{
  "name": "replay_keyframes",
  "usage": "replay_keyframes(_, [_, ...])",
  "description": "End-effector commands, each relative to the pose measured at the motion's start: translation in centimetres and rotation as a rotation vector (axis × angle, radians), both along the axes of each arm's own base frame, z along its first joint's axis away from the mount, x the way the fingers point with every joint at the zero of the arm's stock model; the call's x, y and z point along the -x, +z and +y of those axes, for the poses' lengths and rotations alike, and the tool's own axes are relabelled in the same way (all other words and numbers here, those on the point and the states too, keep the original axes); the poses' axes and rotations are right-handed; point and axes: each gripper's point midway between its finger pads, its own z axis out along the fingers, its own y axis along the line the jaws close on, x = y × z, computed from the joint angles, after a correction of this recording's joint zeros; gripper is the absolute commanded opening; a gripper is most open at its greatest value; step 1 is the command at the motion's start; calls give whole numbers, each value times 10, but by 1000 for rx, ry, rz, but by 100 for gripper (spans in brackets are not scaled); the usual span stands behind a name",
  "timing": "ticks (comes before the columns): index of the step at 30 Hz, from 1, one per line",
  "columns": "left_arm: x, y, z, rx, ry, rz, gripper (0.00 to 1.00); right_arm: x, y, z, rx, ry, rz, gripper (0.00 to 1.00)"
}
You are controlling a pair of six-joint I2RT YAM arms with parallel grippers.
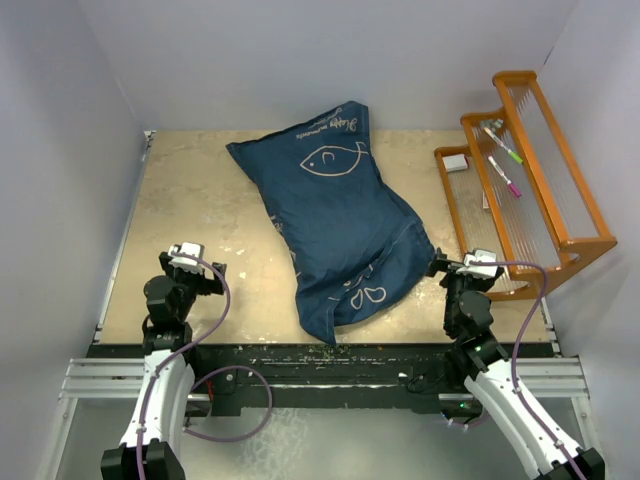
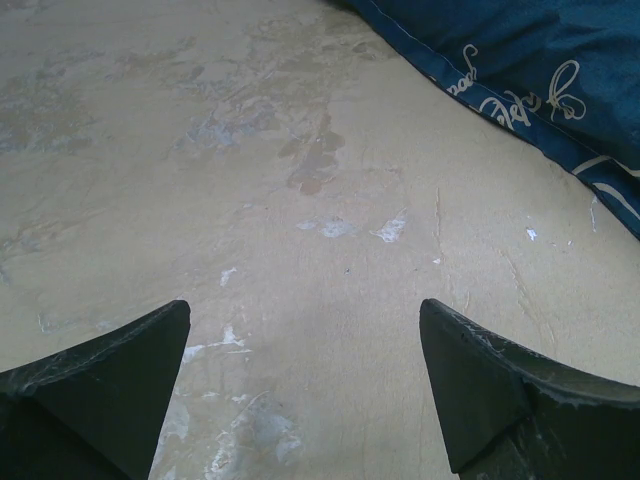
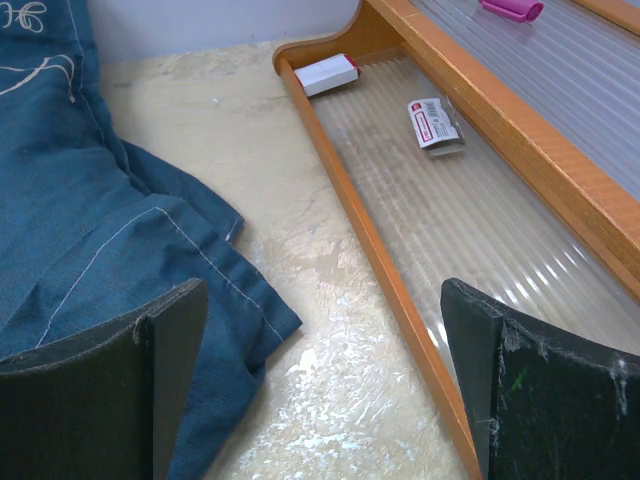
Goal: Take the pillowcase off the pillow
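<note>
The navy pillowcase (image 1: 335, 220) with a white fish drawing and script lies diagonally across the middle of the table, stuffed full; the pillow inside it is hidden. Its hemmed open end (image 3: 170, 260) lies near the front right. My left gripper (image 1: 192, 262) hovers open over bare table, well to the left of the fabric, whose edge (image 2: 520, 70) shows at the upper right of the left wrist view. To the right of the hem my right gripper (image 1: 462, 268) is open, its left finger (image 3: 110, 390) above the blue cloth, holding nothing.
An orange stepped rack (image 1: 520, 190) with clear ribbed shelves stands along the right side, its lower rail (image 3: 370, 250) close to my right gripper. It holds a white eraser (image 3: 327, 74), a small packet (image 3: 434, 123) and markers (image 1: 503, 160). White walls enclose the table.
</note>
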Motion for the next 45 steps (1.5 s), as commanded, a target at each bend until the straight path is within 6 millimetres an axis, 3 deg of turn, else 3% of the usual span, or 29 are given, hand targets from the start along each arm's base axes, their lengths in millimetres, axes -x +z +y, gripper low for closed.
replay_keyframes(1, [-7, 21, 0, 5, 2, -67, 99, -1, 6, -4, -14, -26, -31, 100])
replay_keyframes(12, [-7, 21, 0, 4, 1, -65, 99, 1, 7, -10, -29, -65, -31, 100])
replay_keyframes(14, [-9, 38, 2, 15, 16, -83, 99, 2, 11, -7, -12, -37, -27, 100])
replay_keyframes(17, [-17, 82, 9, -15, 36, -39, 99, 10, 39, -13, -16, -53, -60, 100])
replay_keyframes(19, [-25, 109, 11, -101, -3, 15, 99, 16, 65, -28, -96, -161, -111, 100])
replay_keyframes(20, [-28, 114, 10, -146, -44, 72, 99, 16, 80, -33, -221, -216, -176, 100])
replay_keyframes(23, [-33, 124, 6, -252, -182, 220, 99, 8, 108, -21, -482, -222, -185, 100])
replay_keyframes(25, [-29, 125, -1, -292, -300, 302, 99, 1, 126, -5, -448, -136, -122, 100])
replay_keyframes(28, [-20, 129, -22, -294, -479, 325, 99, -16, 128, 26, -547, -40, -37, 100])
replay_keyframes(29, [-16, 131, -30, -291, -531, 319, 99, -25, 128, 46, -525, 68, -10, 100])
replay_keyframes(32, [-9, 133, -61, -324, -651, 328, 99, -44, 116, 99, -446, 337, 65, 100])
replay_keyframes(34, [0, 120, -86, -381, -729, 378, 99, -48, 96, 132, -442, 432, 150, 100])
replay_keyframes(38, [6, 103, -108, -415, -811, 411, 99, -34, 48, 203, -261, 481, 330, 100])
replay_keyframes(42, [6, 87, -106, -429, -828, 433, 99, 3, 17, 268, -134, 584, 433, 100])
replay_keyframes(45, [8, 81, -97, -397, -826, 438, 99, 36, -5, 301, -51, 669, 492, 100])
